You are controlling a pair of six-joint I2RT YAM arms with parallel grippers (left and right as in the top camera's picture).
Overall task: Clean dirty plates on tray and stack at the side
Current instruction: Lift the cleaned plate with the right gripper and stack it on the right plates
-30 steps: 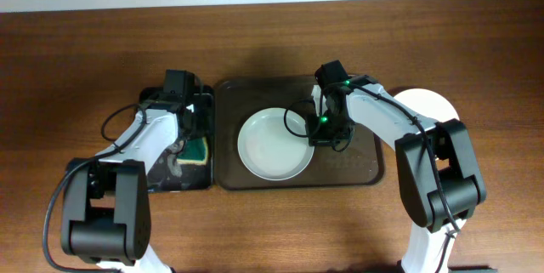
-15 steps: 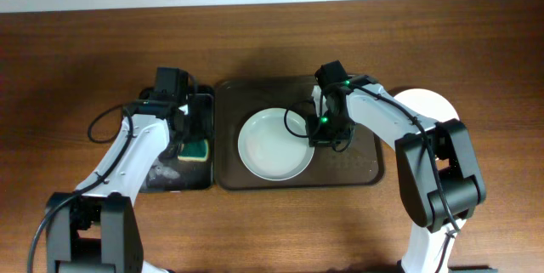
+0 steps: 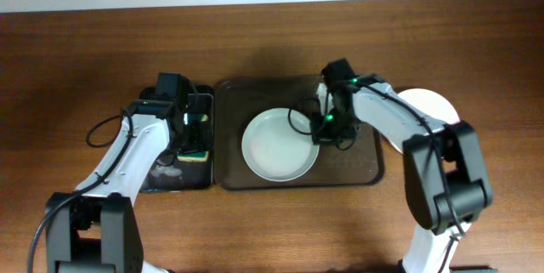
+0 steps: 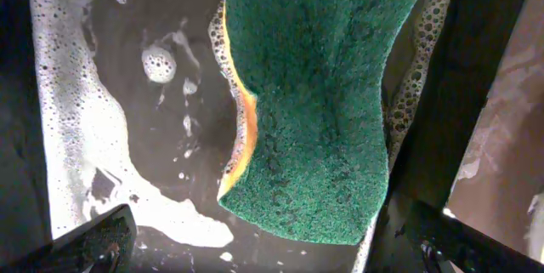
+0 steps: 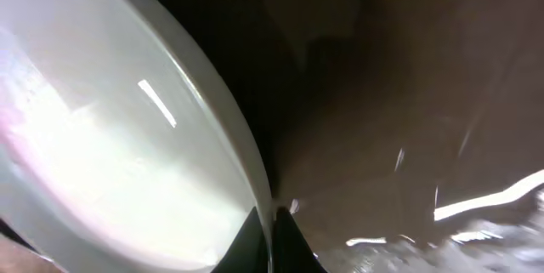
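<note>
One white plate [image 3: 276, 147] lies on the dark brown tray [image 3: 357, 167]. My right gripper [image 3: 325, 130] is shut on the plate's right rim. In the right wrist view the two fingers [image 5: 270, 241] pinch the rim, and the plate [image 5: 102, 137] shows a faint pink tinge at the left, with the tray floor [image 5: 382, 94] beside it. My left gripper [image 3: 189, 133] is open above a green sponge [image 3: 197, 150]. In the left wrist view its fingers [image 4: 272, 252] are spread wide just short of the sponge [image 4: 323, 94], not touching it.
The sponge lies in foamy water in a narrow black tray [image 3: 166, 175] left of the brown tray; the foam [image 4: 153, 60] shows in the left wrist view. White plates [image 3: 429, 103] sit on the table right of the brown tray, partly hidden by my right arm.
The right gripper has shifted the plate slightly to the right on the tray. The left arm has moved over the black tray and risen a little.
</note>
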